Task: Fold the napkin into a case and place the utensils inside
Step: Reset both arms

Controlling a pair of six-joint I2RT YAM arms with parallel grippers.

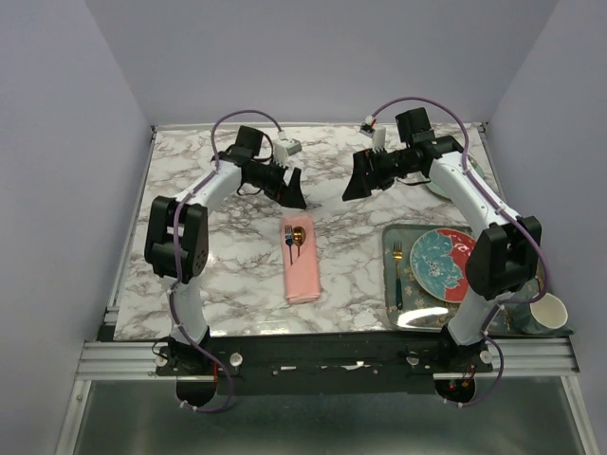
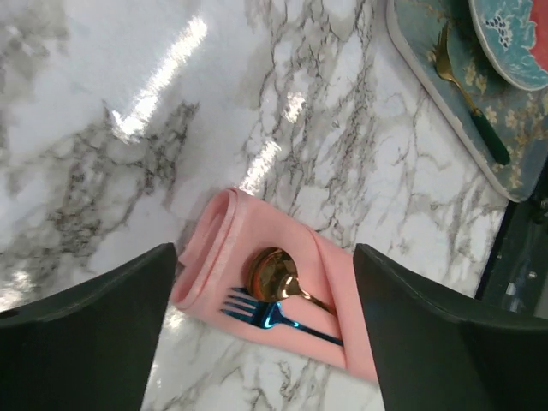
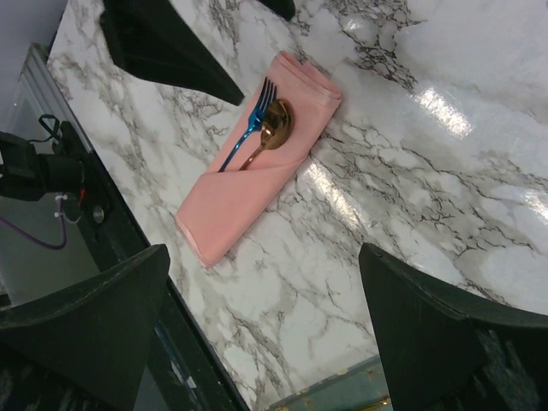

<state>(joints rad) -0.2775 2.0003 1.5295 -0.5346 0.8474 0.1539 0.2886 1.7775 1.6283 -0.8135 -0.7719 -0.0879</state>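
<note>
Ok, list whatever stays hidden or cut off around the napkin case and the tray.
- Lower handles of the spoon and blue fork: tucked inside the case in every view.
- Plate: cut by the left wrist view's top-right corner.
- Pale dish at the table's far right: mostly behind the right arm, top view.
- Tray: only a sliver at the right wrist view's bottom edge.

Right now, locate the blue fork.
In the top view, the blue fork lies mid-table in the pink case, beside the spoon, left of the tray.
</note>
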